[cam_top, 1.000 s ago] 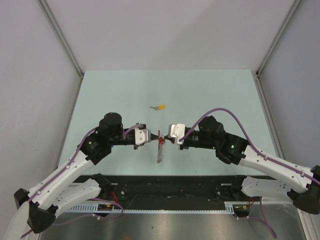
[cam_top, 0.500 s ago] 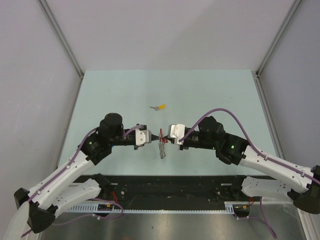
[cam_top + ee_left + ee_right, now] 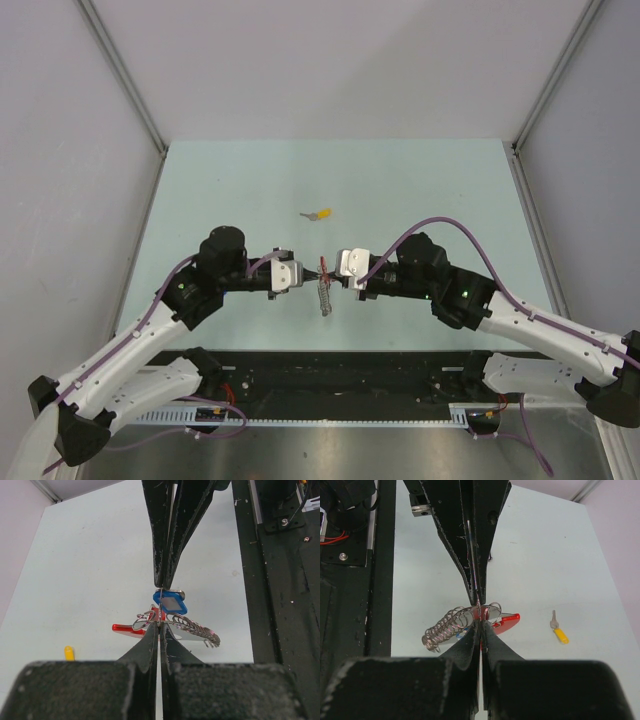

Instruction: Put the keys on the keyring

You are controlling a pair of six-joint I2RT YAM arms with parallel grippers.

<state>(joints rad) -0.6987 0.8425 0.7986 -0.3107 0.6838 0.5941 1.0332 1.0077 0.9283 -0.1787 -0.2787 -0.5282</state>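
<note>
While both arms meet tip to tip over the near middle of the counter (image 3: 220,190), the keyring (image 3: 322,288) is held between them, the left jaws reaching in from 9 o'clock and the right jaws from 3 o'clock, both clenched. The left jaws pinch the ring's thin wire loop. The right jaws close right beside the blue key (image 3: 170,603), though I cannot tell whether they hold loop or key blade. The chain (image 3: 445,626) trails toward 6 o'clock. One yellow key (image 3: 320,214) lies loose at 12 o'clock from the keyring, well apart, its long axis roughly 9 to 3 with the cap at the 3 end, and neither arm is clearly nearer. In view are one keyring, one blue key and one yellow key.
</note>
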